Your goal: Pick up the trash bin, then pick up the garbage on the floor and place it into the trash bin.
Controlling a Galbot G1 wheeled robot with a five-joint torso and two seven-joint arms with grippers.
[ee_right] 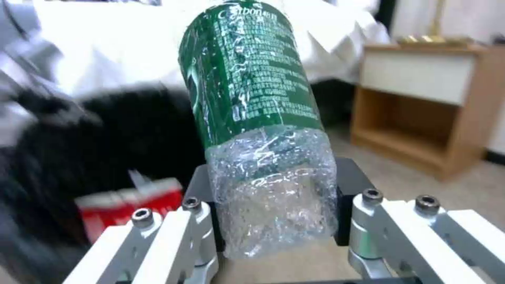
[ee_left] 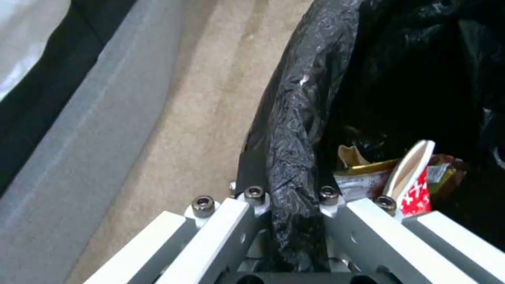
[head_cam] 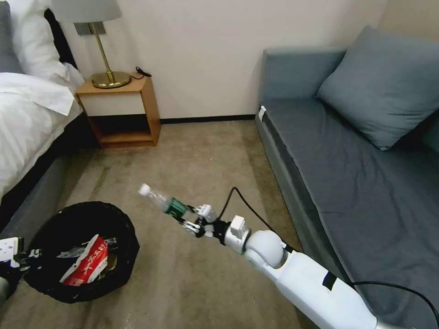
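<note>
The trash bin [head_cam: 82, 253], lined with a crinkled black bag, sits low at the left of the head view. My left gripper [ee_left: 292, 201] is shut on its bagged rim [ee_left: 294, 130] and shows at the head view's left edge as the left gripper [head_cam: 20, 260]. Inside lie a red-and-white packet [head_cam: 89, 261], a yellow-silver foil wrapper [ee_left: 363, 175] and brown paper [ee_left: 350, 154]. My right gripper [head_cam: 188, 218] is shut on the base of a clear plastic bottle [head_cam: 162, 201] with a green label. It holds the bottle [ee_right: 258, 118] in the air, just right of the bin, white cap toward the bed.
A bed [head_cam: 27, 119] with white linen runs along the left, close to the bin. A wooden nightstand [head_cam: 121, 114] with a brass lamp [head_cam: 107, 68] stands at the back wall. A grey sofa [head_cam: 361, 164] with a cushion fills the right. Beige carpet [head_cam: 196, 155] lies between.
</note>
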